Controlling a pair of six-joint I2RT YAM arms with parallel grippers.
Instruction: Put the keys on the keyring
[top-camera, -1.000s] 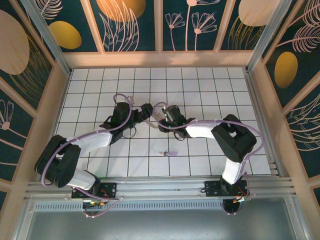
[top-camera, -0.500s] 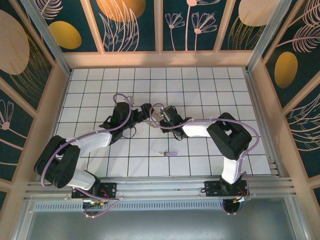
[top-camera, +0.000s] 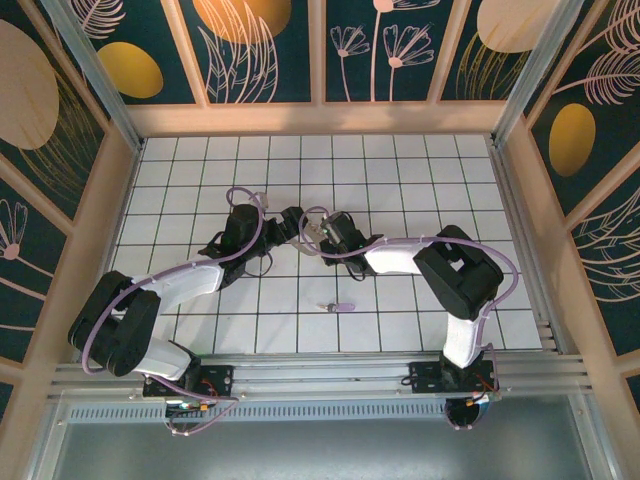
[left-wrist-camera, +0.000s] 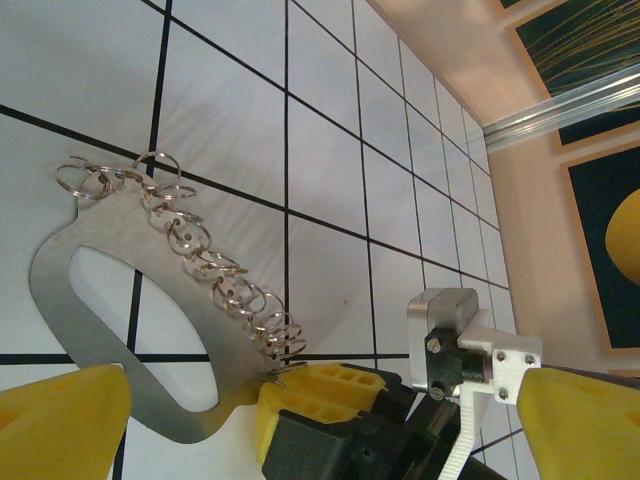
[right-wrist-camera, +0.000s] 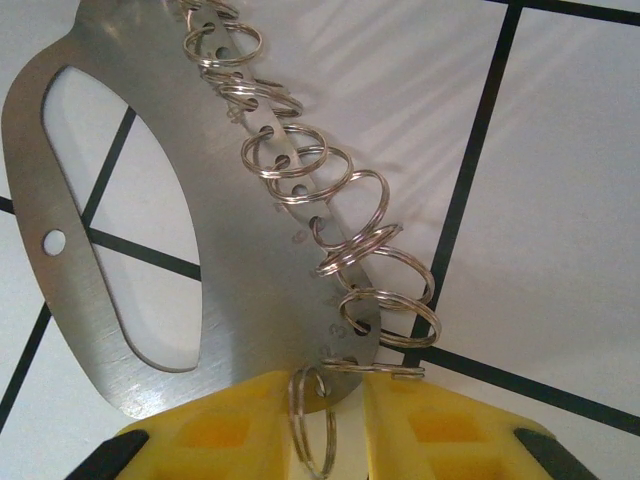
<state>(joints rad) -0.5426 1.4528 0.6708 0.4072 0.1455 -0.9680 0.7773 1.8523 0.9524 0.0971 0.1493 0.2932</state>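
Note:
The keyring (right-wrist-camera: 120, 300) is a flat steel plate with an oval cut-out and several split rings (right-wrist-camera: 330, 215) along one edge. It lies on the white tiles. My right gripper (right-wrist-camera: 330, 400) has its yellow pads drawn in narrowly at the plate's near end, with the last split ring standing loose between them. In the left wrist view the keyring (left-wrist-camera: 80, 290) lies ahead of my left gripper (left-wrist-camera: 320, 400), whose yellow fingers (left-wrist-camera: 60, 425) stand wide open on either side of it. The two grippers (top-camera: 292, 222) (top-camera: 318, 232) meet at mid-table. One lilac-headed key (top-camera: 340, 307) lies alone on the tiles nearer the bases.
Purple cables (top-camera: 240, 195) loop over both arms. Low beige walls (top-camera: 320, 118) enclose the tiled floor, with a metal rail (top-camera: 300, 365) along the near edge.
My right arm has shifted slightly left toward the left gripper, and its jaws have narrowed. The left arm and the key have not moved.

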